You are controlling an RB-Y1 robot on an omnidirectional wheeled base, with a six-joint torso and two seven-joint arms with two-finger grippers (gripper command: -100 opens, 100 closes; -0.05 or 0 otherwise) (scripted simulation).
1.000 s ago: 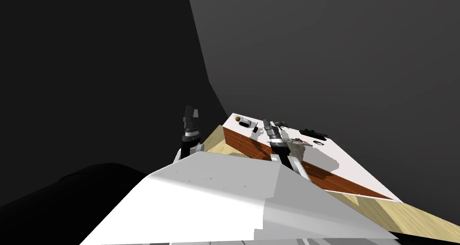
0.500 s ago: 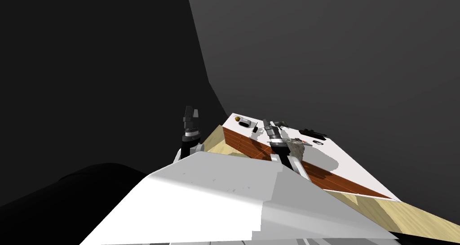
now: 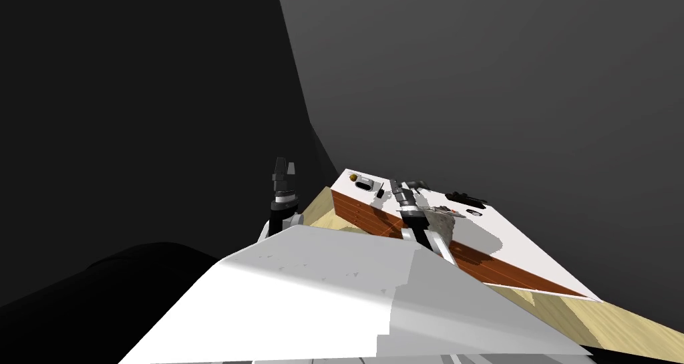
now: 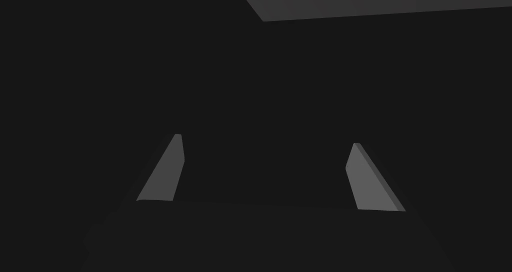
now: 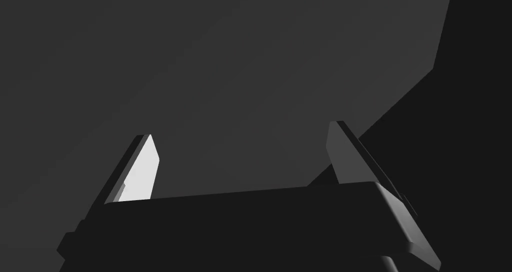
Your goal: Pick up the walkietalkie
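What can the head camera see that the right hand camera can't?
The head view adds the white-topped table, a black gadget on it, the wood floor and the left gripper. The right wrist view adds a close look at the right gripper, its fingers standing wide apart. Both share the right gripper and a dark grey wall.

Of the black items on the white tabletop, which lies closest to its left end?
The small black block, beside the white item with the dark oval; the other black item is wider and lies much farther right.
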